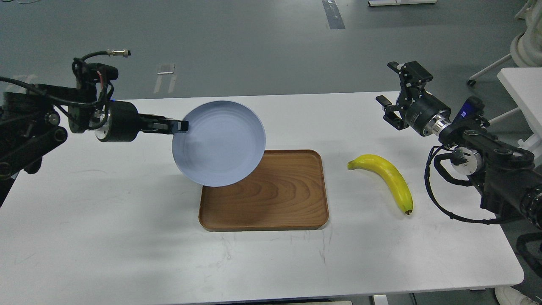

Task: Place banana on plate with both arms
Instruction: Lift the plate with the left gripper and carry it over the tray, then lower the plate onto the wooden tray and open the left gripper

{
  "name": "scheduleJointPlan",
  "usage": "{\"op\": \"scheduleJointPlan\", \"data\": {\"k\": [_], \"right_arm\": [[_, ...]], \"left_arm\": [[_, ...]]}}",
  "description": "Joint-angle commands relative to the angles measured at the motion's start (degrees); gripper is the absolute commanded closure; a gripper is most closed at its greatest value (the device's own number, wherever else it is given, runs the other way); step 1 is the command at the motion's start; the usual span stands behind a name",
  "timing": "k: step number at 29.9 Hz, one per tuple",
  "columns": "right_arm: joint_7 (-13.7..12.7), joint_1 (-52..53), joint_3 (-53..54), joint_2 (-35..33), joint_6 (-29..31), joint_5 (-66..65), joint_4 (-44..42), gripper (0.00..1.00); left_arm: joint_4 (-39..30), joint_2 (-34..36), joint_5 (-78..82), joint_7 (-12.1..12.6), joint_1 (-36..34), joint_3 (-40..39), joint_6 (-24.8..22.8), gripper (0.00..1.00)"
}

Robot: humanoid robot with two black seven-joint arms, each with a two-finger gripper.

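Head view: left gripper [183, 126] pinches plate [219, 144] by its rim, tilted over tray [271, 203]. Banana [387, 178] lies on table [127, 237], below-left of right gripper [391, 91], well apart; its jaws spread wide.

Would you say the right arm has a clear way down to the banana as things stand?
Probably yes. The right gripper is open and holds nothing, and the banana lies alone on the white table on that side, apart from the wooden tray.

Pale blue-grey plate [219, 144] with faint concentric rings at the black left pincer [181, 126]; beyond it a brown wood-grained tray [275, 199], bright yellow banana [387, 178], white bench [127, 237].
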Motion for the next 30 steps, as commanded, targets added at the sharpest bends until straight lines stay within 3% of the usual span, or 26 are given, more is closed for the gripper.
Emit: {"op": "scheduleJointPlan", "data": {"k": [1,7,15,28,30], "right_arm": [[0.0,0.4,-0.1,-0.9,0.0,0.0,0.1,0.0],[0.0,1.6,0.0,-2.0,0.0,0.0,0.1,0.0],[0.0,1.7,0.0,-2.7,0.0,0.0,0.1,0.0],[0.0,1.7,0.0,-2.6,0.0,0.0,0.2,0.0],[0.0,1.7,0.0,-2.5,0.0,0.0,0.2,0.0]], "left_arm": [[3.0,-6.4,0.1,1.2,-0.1,1.4,0.0,1.0],[11.5,-14.5,0.1,1.2,-0.1,5.0,0.0,1.0],[17.0,-21.1,0.0,1.3,0.6,6.6,0.0,1.0],[18.6,-21.5,-0.1,1.4,0.9,8.6,0.1,1.0],[18.7,-21.5,-0.1,1.4,0.9,8.6,0.2,0.77]]}}
